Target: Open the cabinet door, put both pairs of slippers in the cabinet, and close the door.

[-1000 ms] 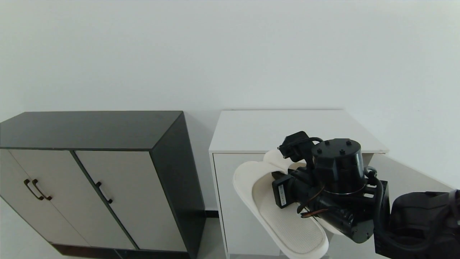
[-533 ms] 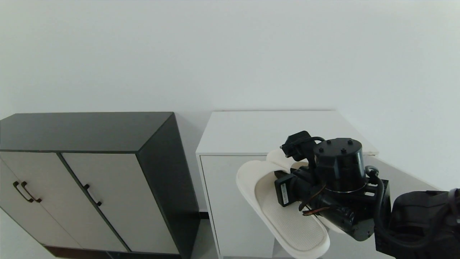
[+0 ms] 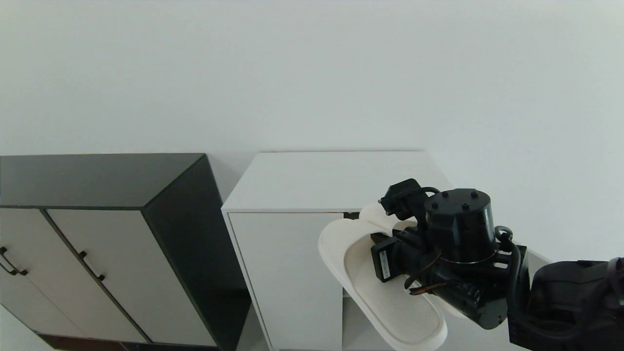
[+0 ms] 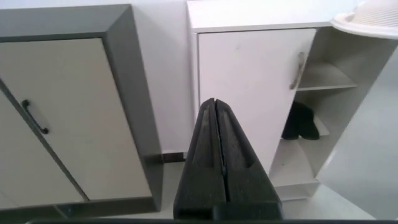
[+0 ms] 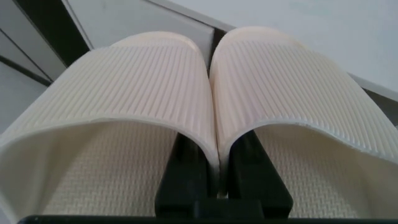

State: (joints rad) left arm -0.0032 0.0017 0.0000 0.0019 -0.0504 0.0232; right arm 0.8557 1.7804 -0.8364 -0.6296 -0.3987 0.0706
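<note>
Cream foam pair of slippers (image 3: 385, 304), held off the floor by the right gripper (image 5: 217, 186) in front of the white cabinet (image 3: 331, 178), just below its top front edge on the side far from the black cabinet (image 3: 97, 180). The slippers lie side by side, toes towards the cabinet. Each has a broad arched strap with fine parallel ribs and a footbed with a small woven-looking grain. The right wrist view shows the gripper's black fingers closed narrowly on the two inner strap walls, pressing them together.

The left gripper (image 4: 214, 102) hangs low in front of both cabinets, its two dark, matte, wedge-shaped fingers pressed flat together with nothing between them.

The white cabinet is a plain, smooth box with square edges. A flat door panel (image 3: 287, 278) covers the half nearer the black cabinet and carries a slim vertical handle (image 4: 300, 70) at its inner edge. The other half is uncovered, showing flat white shelves (image 4: 323, 78); a dark, soft-looking object (image 4: 301, 121), too indistinct to identify, sits on a lower shelf.

The black cabinet has a matte dark top and side, pale flat doors and thin dark bar handles (image 3: 91, 265). Both cabinets back onto a plain pale wall (image 3: 312, 73).
</note>
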